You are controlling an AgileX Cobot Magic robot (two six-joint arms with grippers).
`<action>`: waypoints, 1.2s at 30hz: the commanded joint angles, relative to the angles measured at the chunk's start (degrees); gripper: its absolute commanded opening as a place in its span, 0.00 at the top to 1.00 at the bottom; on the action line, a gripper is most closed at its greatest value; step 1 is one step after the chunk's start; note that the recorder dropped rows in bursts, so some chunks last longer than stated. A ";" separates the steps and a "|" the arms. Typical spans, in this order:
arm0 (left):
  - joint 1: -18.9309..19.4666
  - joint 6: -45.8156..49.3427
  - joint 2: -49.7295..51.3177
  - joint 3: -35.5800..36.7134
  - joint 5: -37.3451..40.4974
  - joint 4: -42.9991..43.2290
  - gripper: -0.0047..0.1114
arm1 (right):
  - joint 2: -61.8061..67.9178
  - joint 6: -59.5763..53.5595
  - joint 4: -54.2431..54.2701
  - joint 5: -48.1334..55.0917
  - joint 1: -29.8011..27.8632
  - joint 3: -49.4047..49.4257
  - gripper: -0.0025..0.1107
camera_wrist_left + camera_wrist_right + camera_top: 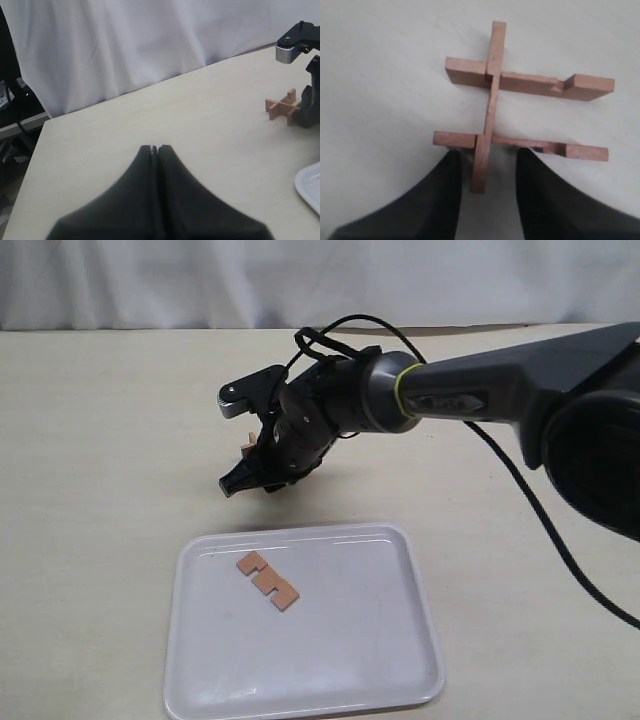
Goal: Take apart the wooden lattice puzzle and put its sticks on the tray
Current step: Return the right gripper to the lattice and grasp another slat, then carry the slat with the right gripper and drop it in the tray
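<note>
Straddling the cross stick (490, 107), the right end effector (488, 154) is noted apart; closure should be centred, withdrawal kept straight.

Soft, even light — faint shadows; left claw (154, 149) blurred up close.

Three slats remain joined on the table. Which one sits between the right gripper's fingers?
The lone cross slat that spans the two parallel slats; its free end lies, not gripped, between the fingers of the open right gripper.
</note>
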 commanded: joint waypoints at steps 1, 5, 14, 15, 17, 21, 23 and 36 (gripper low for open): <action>0.60 0.30 -0.14 0.18 -0.52 -0.12 0.96 | 0.32 0.05 -0.05 -1.07 -0.45 -0.09 0.84; 0.60 0.30 -0.14 0.18 -0.52 -0.12 0.96 | 0.21 0.30 0.06 -0.86 -0.45 -0.09 0.94; 0.60 0.30 -0.14 0.18 -0.52 -0.12 0.96 | -4.89 0.30 0.06 3.13 -0.33 -0.09 0.94; 0.60 0.30 -0.14 0.18 -0.52 -0.12 0.96 | -5.72 0.30 0.06 3.76 -0.33 -0.09 0.94; 0.60 0.30 -0.14 0.18 -0.52 -0.12 0.96 | -7.60 0.30 0.06 5.41 -0.33 -0.09 0.94; 0.60 0.30 -0.14 0.18 -0.52 -0.12 0.96 | -12.80 -0.72 0.06 10.43 -0.05 -0.09 0.94; 0.60 0.30 -0.14 0.18 -0.52 -0.12 0.96 | -15.39 -4.67 0.86 12.65 0.97 0.79 0.94; 0.60 0.30 -0.14 0.18 -0.52 -0.12 0.96 | -26.22 -49.90 46.49 -3.73 7.60 37.06 0.94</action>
